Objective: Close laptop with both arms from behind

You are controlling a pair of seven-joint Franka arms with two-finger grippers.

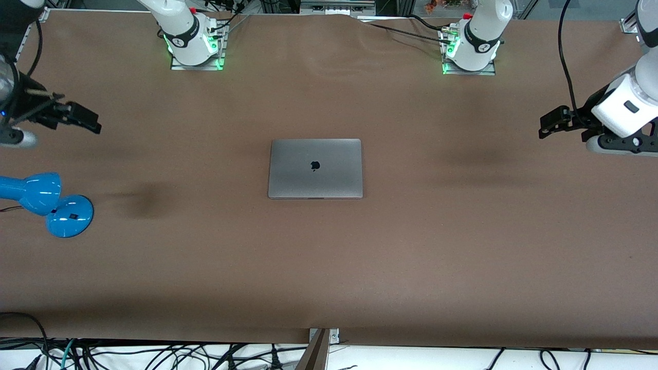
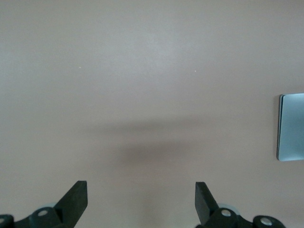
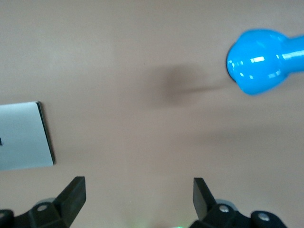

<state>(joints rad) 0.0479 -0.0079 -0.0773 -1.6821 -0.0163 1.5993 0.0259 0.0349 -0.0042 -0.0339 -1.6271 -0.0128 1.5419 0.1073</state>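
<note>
The space-grey laptop [image 1: 315, 168] lies shut and flat in the middle of the brown table, lid up with the dark apple logo showing. One of its corners shows in the left wrist view [image 2: 291, 127] and in the right wrist view [image 3: 24, 136]. My left gripper [image 1: 546, 126] hangs open and empty over the left arm's end of the table, well apart from the laptop. My right gripper [image 1: 91, 123] hangs open and empty over the right arm's end of the table, also well apart from it. Both arms are moving.
A blue desk lamp [image 1: 49, 203] lies at the right arm's end of the table, nearer the front camera than my right gripper; its head shows in the right wrist view [image 3: 261, 61]. Both arm bases [image 1: 193, 49] stand along the table's edge farthest from the front camera. Cables lie beneath the table's near edge.
</note>
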